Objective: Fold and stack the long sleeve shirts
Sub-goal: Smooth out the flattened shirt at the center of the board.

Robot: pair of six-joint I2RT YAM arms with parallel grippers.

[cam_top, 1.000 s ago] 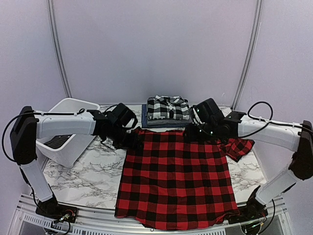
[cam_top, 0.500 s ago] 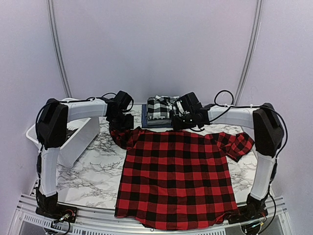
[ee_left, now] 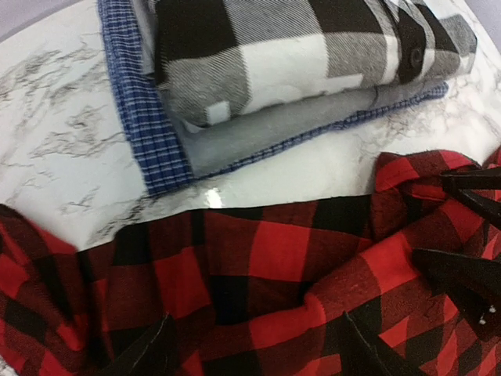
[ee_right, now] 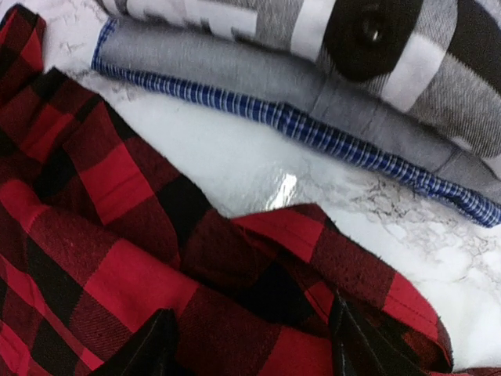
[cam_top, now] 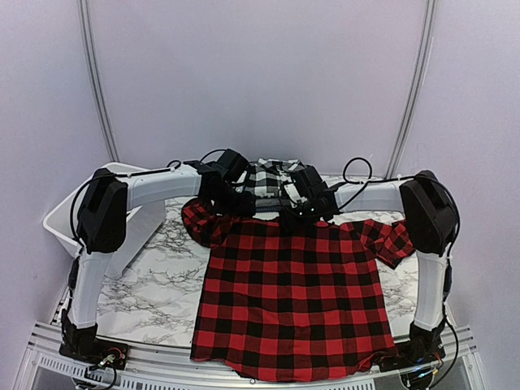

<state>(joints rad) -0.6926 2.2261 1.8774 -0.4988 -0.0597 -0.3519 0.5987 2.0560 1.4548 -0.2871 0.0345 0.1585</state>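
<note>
Straddling a rumpled ridge of the red shirt (ee_left: pixel 258 258), the left gripper (ee_left: pixel 254 333) has its fingers (ee_left: pixel 153 352) well apart with nothing pinched between them. Their bases are cut off by the bottom edge of the wrist view, and whether the pads touch the cloth cannot be told. The right gripper (ee_right: pixel 250 325) is likewise spread over the shirt's far edge, beside a folded-over flap of cloth, with its fingers cropped in the same way.

Just beyond both grippers, across a strip of bare marble table (ee_right: pixel 235 168), lies a folded stack: a blue shirt (ee_left: pixel 145 125) at the bottom, a grey shirt (ee_left: pixel 258 133) on it, and a plaid shirt (ee_left: pixel 258 47) on top.

From above, the two grippers sit close together at the red shirt's collar end, and the arms hide the fingertips, the collar and the near edge of the stack. Back toward the bases the shirt lies flat, sleeves bunched at either shoulder, its hem reaching the table's near edge. A white tub (cam_top: pixel 61 221) stands well off to the left, partly behind the left arm.
</note>
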